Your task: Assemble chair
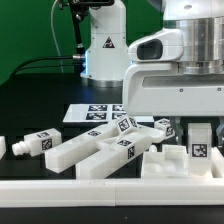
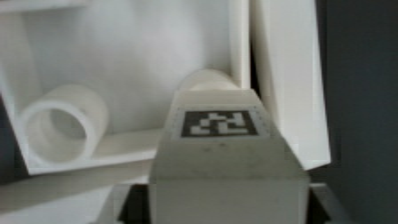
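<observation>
The arm [image 1: 178, 65] hangs low over the exterior view's right side of the black worktop [image 1: 30, 115], its bulky white wrist hiding much of what lies under it. In the wrist view, an upright white tagged block [image 2: 222, 150] fills the gap between the fingers [image 2: 128, 206], with its black-and-white tag facing the camera. Only dark slivers of the fingers show on each side of the block. They stand partly apart around it, but whether they actually press on it cannot be told.

The block stands at the square seat frame [image 1: 170, 166], whose white walls crowd close behind and beside it. A ring-shaped white opening [image 2: 63, 128] sits just beside the block.

Towards the exterior view's left, two long bars [image 1: 95, 155] lie side by side and angled, close against the seat frame. A tagged cube [image 1: 128, 125] rests near their far ends. A short tagged piece [image 1: 38, 143] lies close beside the left bar, further to the exterior view's left.

The marker board [image 1: 92, 112] lies flat behind the parts. A plain white border rail [image 1: 110, 192] runs along the near edge, and a second robot base [image 1: 105, 45] stands at the back.
</observation>
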